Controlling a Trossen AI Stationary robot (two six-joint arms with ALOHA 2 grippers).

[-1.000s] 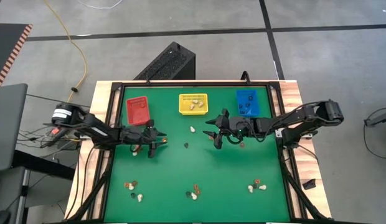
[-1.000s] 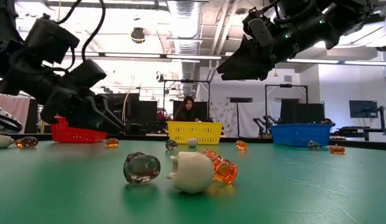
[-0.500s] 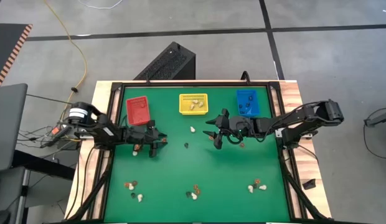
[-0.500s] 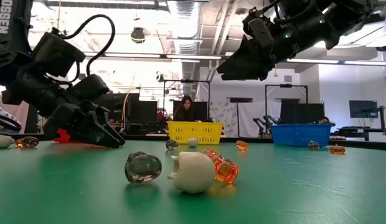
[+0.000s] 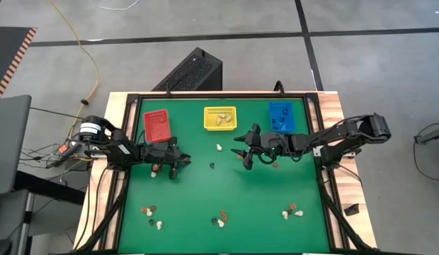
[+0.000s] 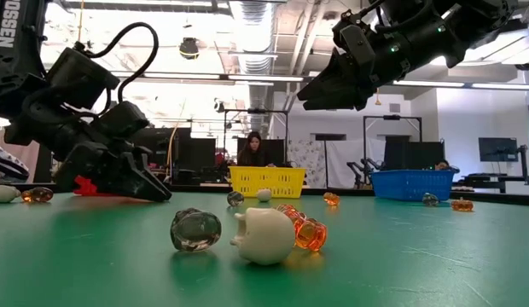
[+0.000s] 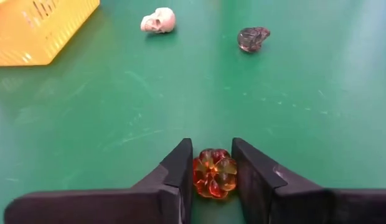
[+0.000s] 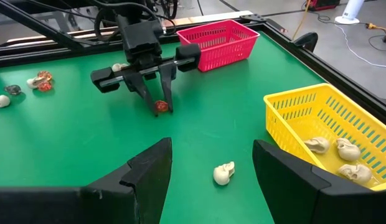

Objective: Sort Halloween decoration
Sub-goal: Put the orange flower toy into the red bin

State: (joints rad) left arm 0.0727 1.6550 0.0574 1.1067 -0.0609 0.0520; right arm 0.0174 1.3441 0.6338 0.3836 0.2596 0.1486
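Halloween decoration pickup: our left gripper point(image 7: 213, 171) pinches an orange pumpkin point(image 7: 214, 173); next we lift it binward; right gripper point(image 8: 211, 165) hangs spread.

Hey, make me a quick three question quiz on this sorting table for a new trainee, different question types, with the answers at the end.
1. True or false: the left hand has its fingers on either side of an orange pumpkin on the mat.
2. Multiple choice: which bin holds cream skulls? A) red bin B) yellow bin C) blue bin
3. Fill in: the right hand hangs above the mat with its fingers ____.

Key: 1 true; 2 B; 3 open, holding nothing.
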